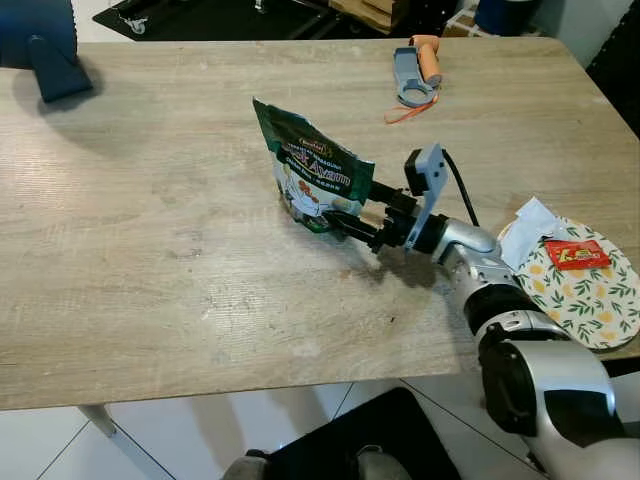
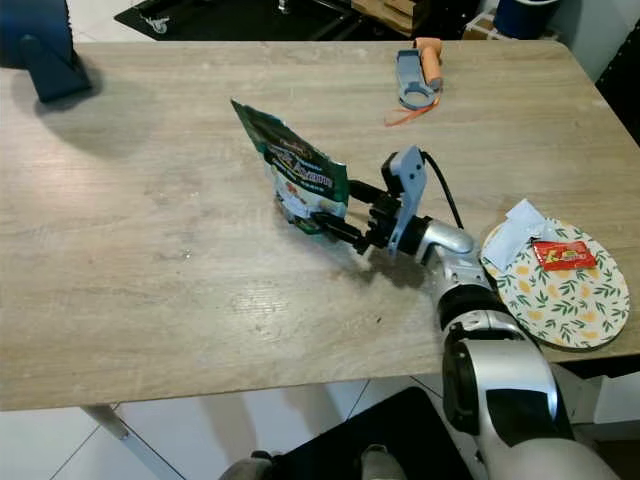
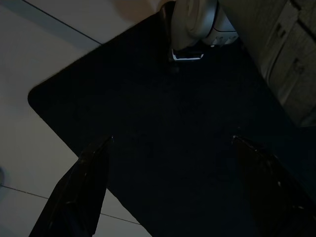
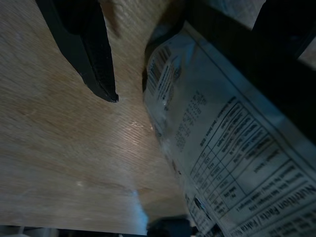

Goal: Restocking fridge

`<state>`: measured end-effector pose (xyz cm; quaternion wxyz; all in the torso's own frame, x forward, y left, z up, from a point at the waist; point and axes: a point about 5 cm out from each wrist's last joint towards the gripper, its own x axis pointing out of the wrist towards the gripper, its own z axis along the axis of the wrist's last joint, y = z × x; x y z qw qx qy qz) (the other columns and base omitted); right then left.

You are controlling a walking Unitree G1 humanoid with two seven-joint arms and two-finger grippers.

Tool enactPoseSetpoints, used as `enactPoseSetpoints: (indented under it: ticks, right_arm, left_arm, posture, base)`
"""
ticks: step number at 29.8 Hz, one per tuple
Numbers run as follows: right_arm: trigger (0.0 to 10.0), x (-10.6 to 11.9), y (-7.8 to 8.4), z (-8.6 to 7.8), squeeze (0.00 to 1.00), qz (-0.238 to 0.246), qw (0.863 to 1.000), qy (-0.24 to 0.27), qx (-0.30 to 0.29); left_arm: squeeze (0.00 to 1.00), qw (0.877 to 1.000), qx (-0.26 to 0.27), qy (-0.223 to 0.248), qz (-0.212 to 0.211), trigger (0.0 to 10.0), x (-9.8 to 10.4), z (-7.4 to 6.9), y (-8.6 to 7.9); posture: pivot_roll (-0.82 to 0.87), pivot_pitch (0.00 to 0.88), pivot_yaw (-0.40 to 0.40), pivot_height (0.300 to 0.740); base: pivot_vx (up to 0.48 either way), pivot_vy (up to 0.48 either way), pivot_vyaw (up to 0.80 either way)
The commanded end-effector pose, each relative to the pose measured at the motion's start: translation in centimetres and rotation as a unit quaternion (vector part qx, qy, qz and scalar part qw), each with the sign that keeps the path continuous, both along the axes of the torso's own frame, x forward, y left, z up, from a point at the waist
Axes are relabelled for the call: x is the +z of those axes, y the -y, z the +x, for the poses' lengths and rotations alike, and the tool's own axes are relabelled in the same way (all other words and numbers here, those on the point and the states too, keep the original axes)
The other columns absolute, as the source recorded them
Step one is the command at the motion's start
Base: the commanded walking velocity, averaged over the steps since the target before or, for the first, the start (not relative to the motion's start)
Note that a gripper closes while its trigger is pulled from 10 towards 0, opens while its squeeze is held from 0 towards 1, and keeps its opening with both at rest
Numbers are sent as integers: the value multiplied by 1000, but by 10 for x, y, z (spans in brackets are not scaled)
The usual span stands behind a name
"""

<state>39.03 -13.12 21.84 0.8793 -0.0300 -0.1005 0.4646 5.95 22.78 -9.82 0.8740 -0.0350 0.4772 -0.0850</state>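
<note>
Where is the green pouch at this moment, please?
The green pouch stands tilted near the middle of the wooden table, at the right gripper, left of the patterned plate.

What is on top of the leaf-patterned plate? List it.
On the plate lies a red sachet, with white paper overlapping the plate's near-left rim. What the paper covers cannot be seen.

Right arm (image 1: pixel 500 300): stretched forward, right gripper (image 1: pixel 352 215) fingers parted. Left gripper (image 3: pixel 168 187): hanging low, fingers spread apart.
</note>
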Motion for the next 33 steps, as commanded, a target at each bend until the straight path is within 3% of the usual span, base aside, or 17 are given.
enactPoseSetpoints:
  ticks: [1, 11, 21, 22, 23, 33]
  right_arm:
    - [10000, -9, 0, -1, 0, 3, 1000, -9, -12]
    - [10000, -19, -20, -3, 0, 76, 996, -28, -26]
    - [10000, -32, -35, -7, 0, 87, 994, -36, -47]
    - [1137, -38, -36, -7, 0, 66, 995, -41, -63]
    - [0, -41, -35, -7, 0, 64, 994, -45, -72]
    - [0, -45, -23, -8, 0, 108, 988, -57, -95]
  left_arm:
    - [0, 999, 1, -35, -5, 10000, -5, -19, 6]
    - [0, 999, 4, -35, -5, 10000, -7, -13, 10]
    - [0, 999, 6, -36, -7, 10000, -8, -7, 15]
    - [0, 999, 8, -36, -7, 10000, -9, -5, 17]
    - [0, 999, 11, -36, -7, 10000, -9, -4, 17]
    - [0, 999, 20, -44, -4, 10000, -11, 1, 20]
  posture:
    - [174, 314, -41, 740]
    - [164, 301, -53, 740]
    - [147, 276, -66, 740]
    - [147, 268, -71, 740]
    - [147, 263, -73, 740]
    - [117, 217, -89, 740]
  base:
    - [0, 0, 0]
    - [0, 0, 0]
    - [0, 0, 0]
    - [0, 0, 0]
    - [0, 0, 0]
    - [0, 0, 0]
